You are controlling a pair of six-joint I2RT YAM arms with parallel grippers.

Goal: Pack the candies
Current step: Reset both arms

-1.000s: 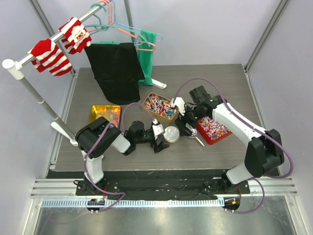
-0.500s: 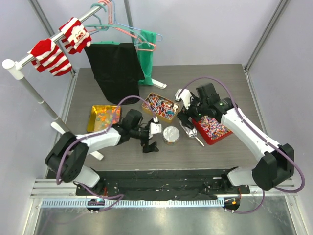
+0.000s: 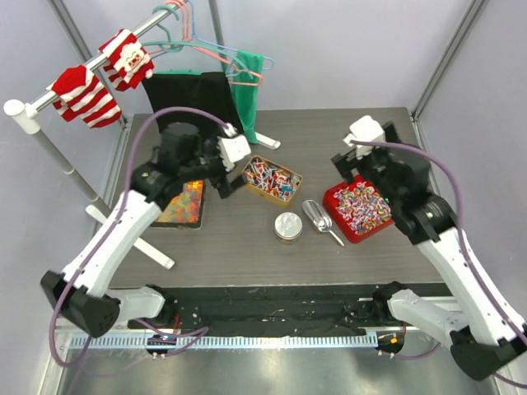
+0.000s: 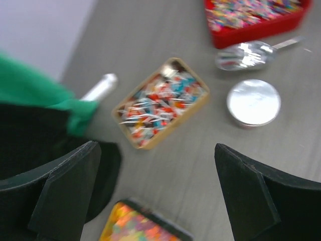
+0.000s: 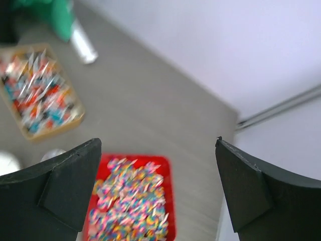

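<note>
Both arms have lifted away from the middle of the surface [image 3: 247, 247]. Now the left hand [image 4: 155, 160] and right hand [image 5: 158, 150] hang high, fingers wide apart, holding nothing. Our candies [image 3: 360, 206] lie in the red square tray [image 4: 251, 34], the gold rectangular tin [image 4: 176, 124] and a yellow tray [image 3: 176, 222] at left, half hidden under the left arm. Reaching down again, we could knock the small silver scoop [image 3: 317, 216] into the round silver tin [image 3: 288, 225] beside it. Blur hides single sweets, but that tin is lidded.
</note>
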